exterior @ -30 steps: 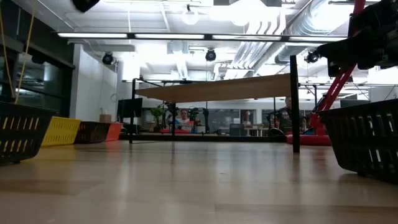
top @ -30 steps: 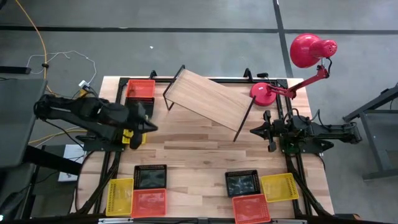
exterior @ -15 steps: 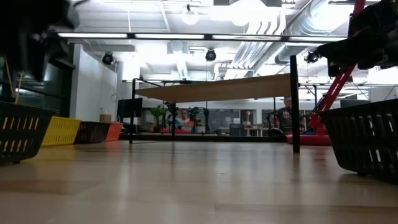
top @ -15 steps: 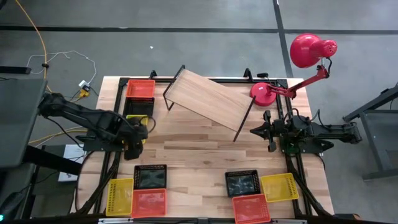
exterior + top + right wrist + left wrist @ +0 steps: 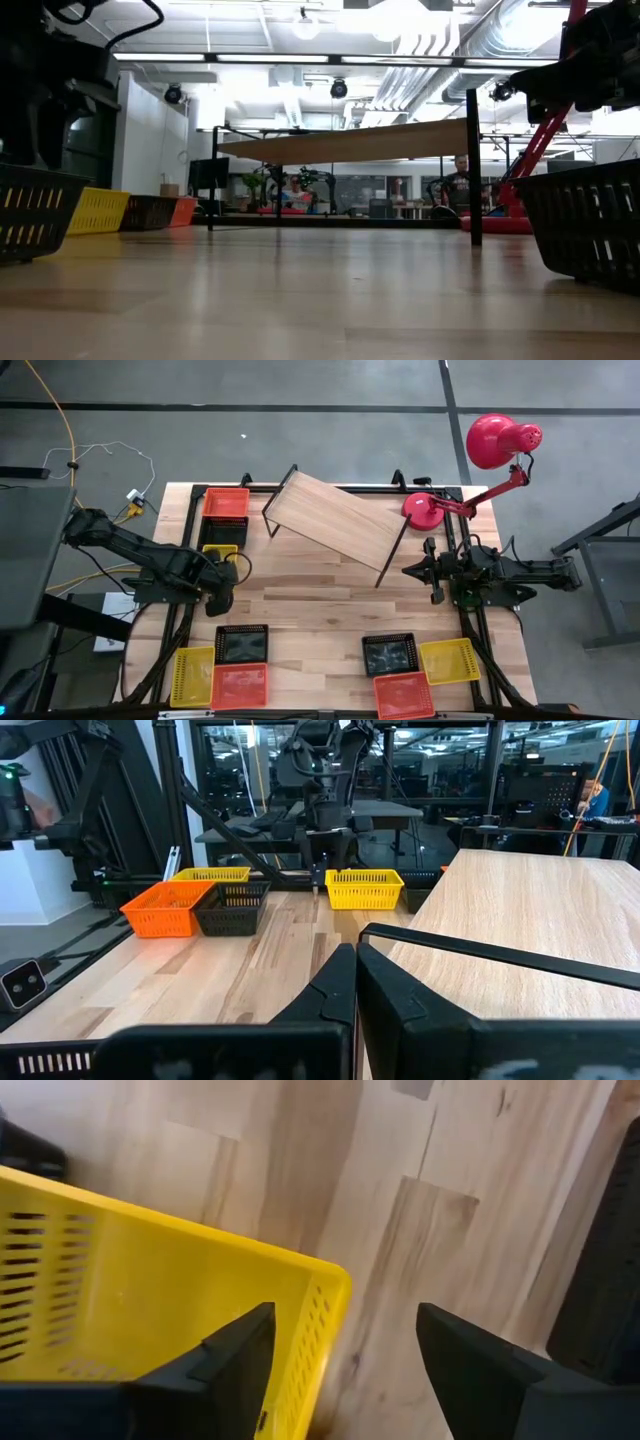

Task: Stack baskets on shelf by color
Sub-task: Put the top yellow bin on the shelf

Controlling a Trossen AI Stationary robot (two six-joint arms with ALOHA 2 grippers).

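A yellow basket (image 5: 150, 1300) stands on the table (image 5: 310, 600) at the left, just near of a black basket (image 5: 222, 530) and an orange basket (image 5: 226, 502). My left gripper (image 5: 345, 1312) is open above its corner, pointing down. One finger (image 5: 235, 1355) is over the inside and the other (image 5: 470, 1360) over the bare table, with the end wall between them. The right wrist view shows this yellow basket (image 5: 365, 888) resting on its bottom. The shelf (image 5: 335, 520) stands on black legs at the far middle. My right gripper (image 5: 432, 572) is shut beside the shelf's right end.
Yellow, orange and black baskets (image 5: 225, 665) sit at the near left. Three more (image 5: 415, 670) sit at the near right. A red desk lamp (image 5: 495, 445) stands at the far right corner. Bare planks lie between the shelf and the near baskets.
My left gripper has come down and moved a little toward the near edge. It has opened above the yellow basket, which still stands on the table.
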